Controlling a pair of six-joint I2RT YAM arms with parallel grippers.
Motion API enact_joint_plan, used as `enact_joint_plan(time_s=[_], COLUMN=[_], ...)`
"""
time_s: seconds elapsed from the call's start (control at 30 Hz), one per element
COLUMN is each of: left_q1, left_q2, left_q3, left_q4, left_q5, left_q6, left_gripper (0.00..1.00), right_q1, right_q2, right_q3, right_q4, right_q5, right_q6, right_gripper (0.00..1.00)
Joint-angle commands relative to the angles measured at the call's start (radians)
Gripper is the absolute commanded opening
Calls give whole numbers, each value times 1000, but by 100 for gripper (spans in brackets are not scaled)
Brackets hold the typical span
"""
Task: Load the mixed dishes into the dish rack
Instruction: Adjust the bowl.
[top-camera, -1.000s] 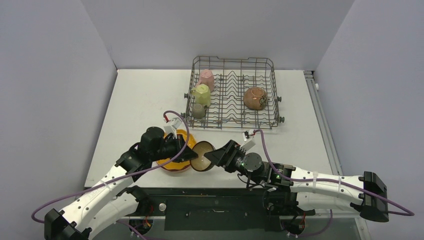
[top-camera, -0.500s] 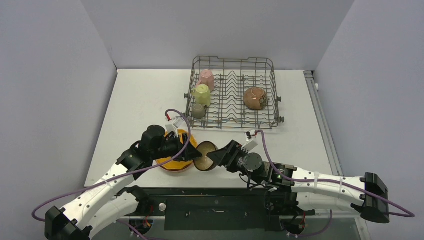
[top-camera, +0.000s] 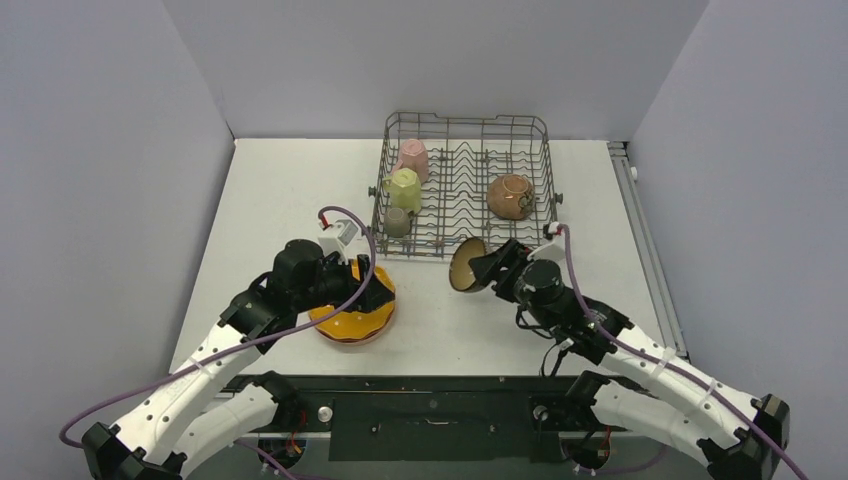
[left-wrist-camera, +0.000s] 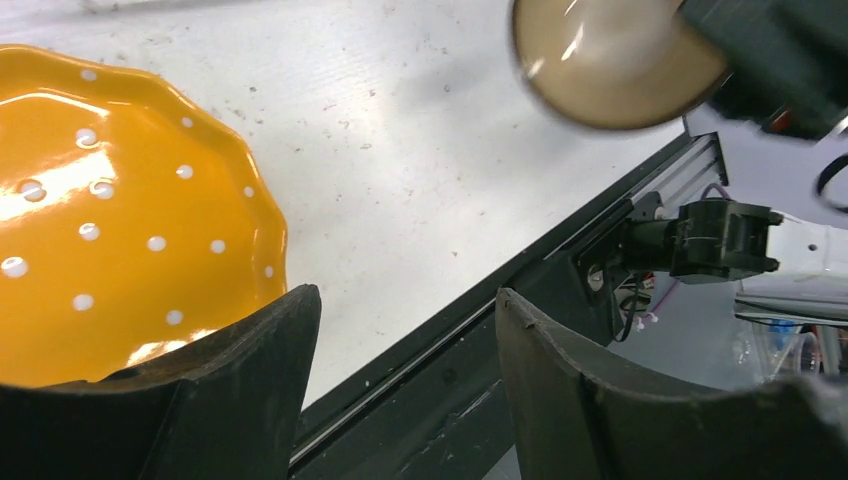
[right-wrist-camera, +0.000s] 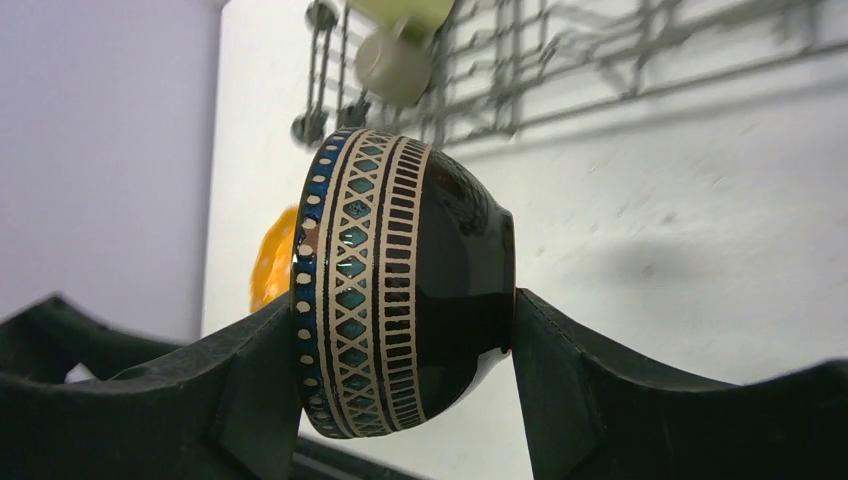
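Note:
My right gripper (right-wrist-camera: 400, 310) is shut on a brown bowl (right-wrist-camera: 400, 290) with a patterned band, held on its side above the table; its tan inside (top-camera: 466, 266) faces left, just in front of the dish rack (top-camera: 465, 240). My left gripper (left-wrist-camera: 405, 300) stands open and empty over the right edge of the orange white-dotted plate (left-wrist-camera: 110, 200), which lies flat on the table (top-camera: 352, 315). In the rack sit a pink mug (top-camera: 412, 158), a pale yellow mug (top-camera: 403, 186), a small grey-olive cup (top-camera: 398, 222) and a second brown bowl (top-camera: 511, 196).
The black front rail (left-wrist-camera: 520, 290) of the table runs just below my left fingers. The rack's near wall (right-wrist-camera: 600, 60) stands beyond the held bowl, with the grey cup (right-wrist-camera: 393, 62) behind it. White tabletop (top-camera: 290, 200) stretches left of the rack.
My left gripper has opened and drawn back left over the orange plate. My right gripper has carried the bowl from beside the plate away toward the rack's front.

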Motion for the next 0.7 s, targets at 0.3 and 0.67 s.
enact_joint_plan(time_s=[0.3, 0.67], left_q1=[15, 14], left_q2=[-20, -52], left_q3=[-11, -48], left_q4=[-45, -63], left_q5=[-24, 54], left_q6=[88, 115], left_gripper=[61, 61], right_q1=[-411, -434], right_q2=[213, 640], right_q3=[420, 740], right_q4=[-206, -316], right_q5=[31, 251], right_q6=[-527, -761], right_gripper=[0, 0])
